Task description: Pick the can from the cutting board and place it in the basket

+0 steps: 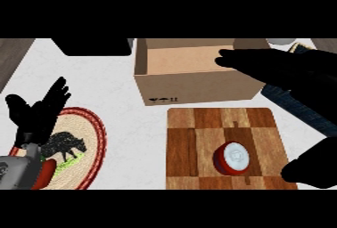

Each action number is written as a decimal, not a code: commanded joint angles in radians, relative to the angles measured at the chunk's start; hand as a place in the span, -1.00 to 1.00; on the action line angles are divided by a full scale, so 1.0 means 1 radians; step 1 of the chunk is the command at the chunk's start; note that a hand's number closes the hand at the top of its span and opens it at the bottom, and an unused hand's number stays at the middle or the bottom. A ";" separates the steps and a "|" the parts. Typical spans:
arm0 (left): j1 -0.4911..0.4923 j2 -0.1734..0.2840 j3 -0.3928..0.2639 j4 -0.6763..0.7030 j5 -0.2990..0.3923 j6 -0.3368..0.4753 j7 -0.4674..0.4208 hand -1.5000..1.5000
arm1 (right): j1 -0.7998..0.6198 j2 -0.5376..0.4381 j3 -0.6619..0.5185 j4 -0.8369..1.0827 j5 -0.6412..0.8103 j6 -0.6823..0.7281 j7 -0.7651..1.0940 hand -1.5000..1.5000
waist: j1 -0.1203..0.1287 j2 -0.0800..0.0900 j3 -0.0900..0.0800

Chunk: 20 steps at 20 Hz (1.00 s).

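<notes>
At the far left I see my left hand (38, 113) resting near the edge with its fingers straight and up, holding nothing, over the rim of a round woven plate (89, 133) with a red border and a dark animal figure on it. Moving right across the white desk (125, 129), an open cardboard box (197, 87) stands at the back; a dark blue woven basket shows partly behind my right hand, and I judge it to be the container the task means. Just in front of it lies the wooden cutting board (197, 147), and the can (232, 157), red with a white top, stands upright near the board's middle, untouched. Farther right, my right hand (276, 67) hangs over the box's right corner, fingers spread and straight, gripping nothing; a dark shape at the lower right edge I cannot make out. I judge the task to be at the reach step, with the pick not yet made. The next move calls for bringing the right hand back toward me and down onto the can, curling the fingers round its sides, then lifting it clear of the board and over the basket's rim.
</notes>
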 commanded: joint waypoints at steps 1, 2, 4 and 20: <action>-0.016 0.009 0.026 0.024 0.010 -0.018 -0.001 0.00 | -0.037 -0.085 -0.030 0.061 -0.225 0.149 0.103 -1.00 | -0.007 0.002 0.001; 0.004 -0.003 0.017 0.022 -0.002 -0.016 -0.022 0.00 | -0.038 -0.121 -0.060 0.076 -0.279 0.171 0.102 -1.00 | -0.005 0.002 0.001; -0.005 -0.001 0.020 0.027 -0.010 -0.025 -0.016 0.00 | -0.042 -0.167 -0.101 0.106 -0.359 0.197 0.088 -1.00 | -0.001 0.004 0.002; 0.003 -0.059 0.045 -0.043 -0.071 -0.010 0.036 0.00 | 0.476 -0.042 -0.427 -0.080 -0.250 0.286 -0.229 -1.00 | 0.003 0.008 0.005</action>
